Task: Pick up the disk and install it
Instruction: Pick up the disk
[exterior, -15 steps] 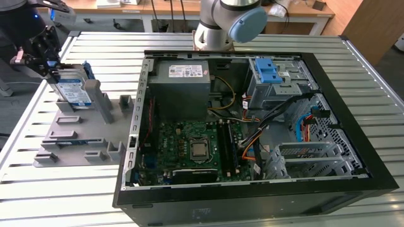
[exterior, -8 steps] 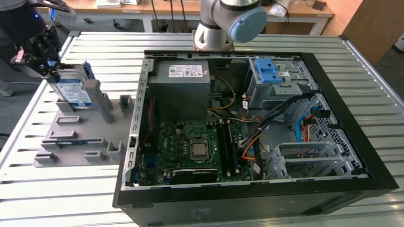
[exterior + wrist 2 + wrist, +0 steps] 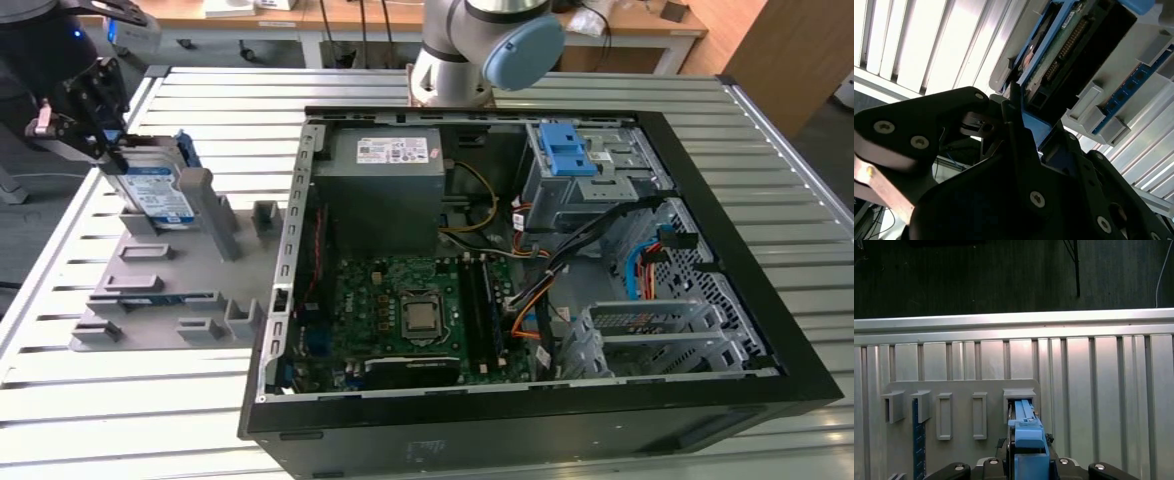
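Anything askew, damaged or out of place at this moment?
Nothing stands out. The disk stands upright in the grey holder with the tool at its top edge; the open computer case lies flat on the slatted table.

Slatted metal table [image 3: 781,150]: open computer case [image 3: 534,432], grey holder rack [image 3: 160,265] alongside.

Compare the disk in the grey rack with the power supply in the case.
The disk stands on edge in a rack outside the case; the power supply sits mounted inside it. The disk is much smaller than the power supply. The disk has a blue frame; the power supply is plain grey. Both are boxy metal parts with a pale label.
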Available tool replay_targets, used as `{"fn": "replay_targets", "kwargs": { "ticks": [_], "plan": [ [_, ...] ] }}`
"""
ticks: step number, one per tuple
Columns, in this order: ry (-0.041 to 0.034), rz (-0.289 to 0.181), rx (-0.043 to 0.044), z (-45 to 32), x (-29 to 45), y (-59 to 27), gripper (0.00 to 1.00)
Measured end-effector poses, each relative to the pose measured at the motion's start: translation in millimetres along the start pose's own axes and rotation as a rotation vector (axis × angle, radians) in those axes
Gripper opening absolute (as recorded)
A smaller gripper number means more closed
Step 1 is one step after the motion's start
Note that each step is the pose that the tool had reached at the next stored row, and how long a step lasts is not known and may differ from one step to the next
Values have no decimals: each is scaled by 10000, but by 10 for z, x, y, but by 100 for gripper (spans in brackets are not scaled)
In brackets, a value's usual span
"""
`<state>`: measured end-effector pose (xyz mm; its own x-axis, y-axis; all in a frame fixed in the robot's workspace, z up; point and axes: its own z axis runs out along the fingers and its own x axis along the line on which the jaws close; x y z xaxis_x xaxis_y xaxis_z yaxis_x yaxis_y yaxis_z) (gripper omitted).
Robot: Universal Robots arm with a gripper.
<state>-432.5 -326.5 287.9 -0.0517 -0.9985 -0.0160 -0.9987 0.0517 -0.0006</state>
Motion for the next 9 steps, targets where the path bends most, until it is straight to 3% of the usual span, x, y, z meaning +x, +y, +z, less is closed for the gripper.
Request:
{"fn": "replay_targets", "kwargs": {
  "ticks": [9],
  "plan": [
    [2, -61, 2, -2, 11, 1, 36]
  ]
}}
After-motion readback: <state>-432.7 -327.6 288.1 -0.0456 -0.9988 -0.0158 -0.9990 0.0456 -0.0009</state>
